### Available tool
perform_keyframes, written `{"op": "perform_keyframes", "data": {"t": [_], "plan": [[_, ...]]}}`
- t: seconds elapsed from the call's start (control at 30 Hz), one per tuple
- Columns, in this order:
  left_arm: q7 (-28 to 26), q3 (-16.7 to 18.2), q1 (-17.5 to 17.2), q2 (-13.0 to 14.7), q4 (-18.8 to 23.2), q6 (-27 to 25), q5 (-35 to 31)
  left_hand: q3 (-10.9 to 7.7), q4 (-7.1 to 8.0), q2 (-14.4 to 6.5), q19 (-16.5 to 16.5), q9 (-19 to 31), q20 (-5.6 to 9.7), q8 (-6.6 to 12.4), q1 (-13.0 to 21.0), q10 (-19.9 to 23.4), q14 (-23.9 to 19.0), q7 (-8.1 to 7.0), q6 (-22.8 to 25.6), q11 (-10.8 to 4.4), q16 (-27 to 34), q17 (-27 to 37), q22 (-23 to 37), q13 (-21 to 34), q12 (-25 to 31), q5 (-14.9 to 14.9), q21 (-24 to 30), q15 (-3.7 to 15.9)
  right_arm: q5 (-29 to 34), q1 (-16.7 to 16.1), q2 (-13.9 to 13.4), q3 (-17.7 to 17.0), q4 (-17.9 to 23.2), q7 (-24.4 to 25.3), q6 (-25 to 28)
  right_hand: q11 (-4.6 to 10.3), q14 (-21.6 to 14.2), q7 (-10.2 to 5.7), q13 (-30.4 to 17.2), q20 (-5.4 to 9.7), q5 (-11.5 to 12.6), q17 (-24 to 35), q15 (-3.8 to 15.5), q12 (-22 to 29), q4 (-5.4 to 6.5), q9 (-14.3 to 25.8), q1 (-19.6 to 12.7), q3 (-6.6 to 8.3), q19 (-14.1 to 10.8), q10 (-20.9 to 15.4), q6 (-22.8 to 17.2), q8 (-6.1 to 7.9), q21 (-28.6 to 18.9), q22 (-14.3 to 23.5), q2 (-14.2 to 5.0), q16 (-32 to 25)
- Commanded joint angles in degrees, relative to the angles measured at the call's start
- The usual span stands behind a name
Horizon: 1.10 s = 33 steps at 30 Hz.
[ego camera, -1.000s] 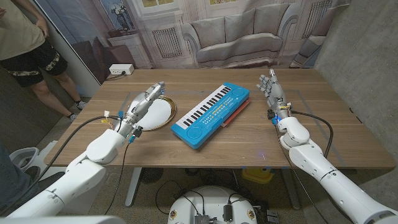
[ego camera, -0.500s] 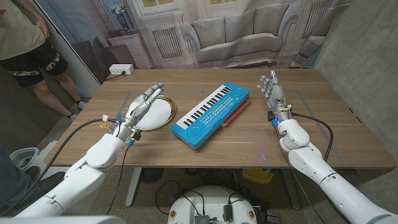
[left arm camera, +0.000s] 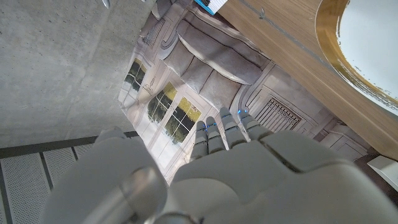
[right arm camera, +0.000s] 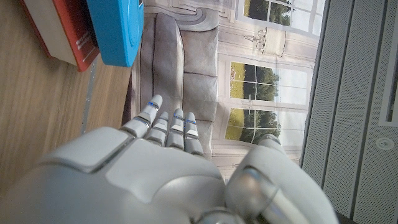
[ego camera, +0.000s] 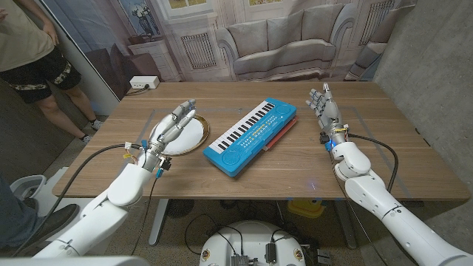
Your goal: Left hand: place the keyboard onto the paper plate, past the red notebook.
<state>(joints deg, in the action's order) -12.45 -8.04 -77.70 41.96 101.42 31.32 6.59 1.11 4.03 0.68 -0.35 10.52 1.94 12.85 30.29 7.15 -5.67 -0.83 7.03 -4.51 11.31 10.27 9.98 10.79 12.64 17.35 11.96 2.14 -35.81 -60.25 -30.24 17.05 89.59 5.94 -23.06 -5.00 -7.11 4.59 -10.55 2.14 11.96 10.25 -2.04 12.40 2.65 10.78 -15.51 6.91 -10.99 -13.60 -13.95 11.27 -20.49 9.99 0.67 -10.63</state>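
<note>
The paper plate (ego camera: pixel 186 136) holds nothing; the left robot hand (ego camera: pixel 171 127) hovers over it, fingers extended, released. The keyboard (ego camera: pixel 249 134) lies on the red notebook (ego camera: pixel 280 133), beside the plate. The right robot hand (ego camera: pixel 323 106) is released.

Blue keyboard (ego camera: pixel 250 135), gold-rimmed white plate (ego camera: pixel 186 137)
</note>
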Motion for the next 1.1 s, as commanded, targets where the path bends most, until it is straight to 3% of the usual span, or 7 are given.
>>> {"op": "perform_keyframes", "data": {"t": [0.03, 0.3, 0.53, 0.73, 1.1], "plan": [[-2.4, -0.2, 0.5, -0.9, -1.5, 1.2, -6.7, 0.33, -0.29, 0.1, 0.9, 0.3, 3.01, 0.36, 0.5, 0.9, -0.9, -0.29, 1.2, -0.11, 0.6, 0.1, 0.3, 0.2, 0.5, 0.4, 0.3, 1.83, -0.1, -0.2, 0.3, -0.3, -1.4, -1.0, -2.1, 0.13, -0.4, -0.12, -0.1, 0.64, -0.1, 0.2, -0.26, 0.2, -0.18, 0.2, 0.1, -0.07, -0.4, -0.4, -0.4, 0.38, 0.2, 0.2, -0.03, -0.2], [-2.2, 1.4, -1.2, 1.0, 0.4, 0.2, -7.7, 0.63, -0.46, 0.4, 1.5, 0.3, 3.12, 0.37, 0.7, 1.8, -1.6, -0.63, 1.8, -0.81, 0.6, 0.2, 0.3, 0.2, 0.6, 0.9, 0.4, 2.36, 0.9, -1.3, 0.4, -0.4, 0.9, 1.7, -0.8, 0.02, -0.4, -0.11, -0.1, 0.55, -0.1, 0.2, -0.24, 0.2, -0.2, 0.2, 0.1, -0.12, -0.4, -0.4, -0.4, 0.33, 0.4, 0.2, -0.06, -0.2], [-3.9, 2.8, -2.9, 0.8, -1.2, 2.5, -10.1, 0.74, -0.62, 0.5, 1.6, 0.3, 3.18, 0.34, 1.1, 1.8, -1.7, -1.09, 2.1, -1.08, 0.5, 0.2, 0.3, 0.2, 0.4, 1.2, 0.3, 2.67, 2.6, -2.3, 0.6, -0.3, 1.9, 2.8, -2.2, -0.03, -0.5, -0.08, -0.1, 0.56, -0.2, 0.2, -0.29, 0.2, -0.23, 0.2, 0.1, -0.17, -0.5, -0.5, -0.4, 0.33, 0.5, 0.2, -0.13, -0.2], [-7.0, 5.1, -4.9, 0.4, -0.2, 2.5, -15.3, 0.75, -0.84, 0.5, 1.8, 0.3, 3.25, 0.3, 1.5, 2.2, -2.1, -1.36, 2.4, -1.31, 0.5, 0.2, 0.3, 0.2, 0.5, 1.6, 0.3, 2.94, 2.7, -3.3, 1.5, -0.4, 2.3, 3.6, -3.4, -0.22, -0.5, -0.08, -0.1, 0.53, -0.2, 0.2, -0.33, 0.1, -0.24, 0.2, 0.1, -0.19, -0.6, -0.5, -0.4, 0.31, 0.7, 0.3, -0.21, -0.2], [-11.7, 7.0, -5.5, -0.1, -0.6, 3.0, -25.0, 0.53, -1.55, 0.2, 3.3, 0.3, 3.18, 0.23, 3.2, 3.5, -3.3, -2.23, 3.0, -2.21, 0.6, 0.2, 0.2, 0.3, 0.6, 2.7, 0.6, 3.79, 3.7, -4.1, 2.4, -0.2, 3.5, 5.4, -3.4, -0.04, -0.5, -0.14, -0.1, 0.57, -0.1, 0.2, -0.23, 0.1, -0.23, 0.2, -0.1, 0.0, -0.7, -0.6, -0.5, 0.29, 1.0, 0.3, -0.83, -0.2]]}}
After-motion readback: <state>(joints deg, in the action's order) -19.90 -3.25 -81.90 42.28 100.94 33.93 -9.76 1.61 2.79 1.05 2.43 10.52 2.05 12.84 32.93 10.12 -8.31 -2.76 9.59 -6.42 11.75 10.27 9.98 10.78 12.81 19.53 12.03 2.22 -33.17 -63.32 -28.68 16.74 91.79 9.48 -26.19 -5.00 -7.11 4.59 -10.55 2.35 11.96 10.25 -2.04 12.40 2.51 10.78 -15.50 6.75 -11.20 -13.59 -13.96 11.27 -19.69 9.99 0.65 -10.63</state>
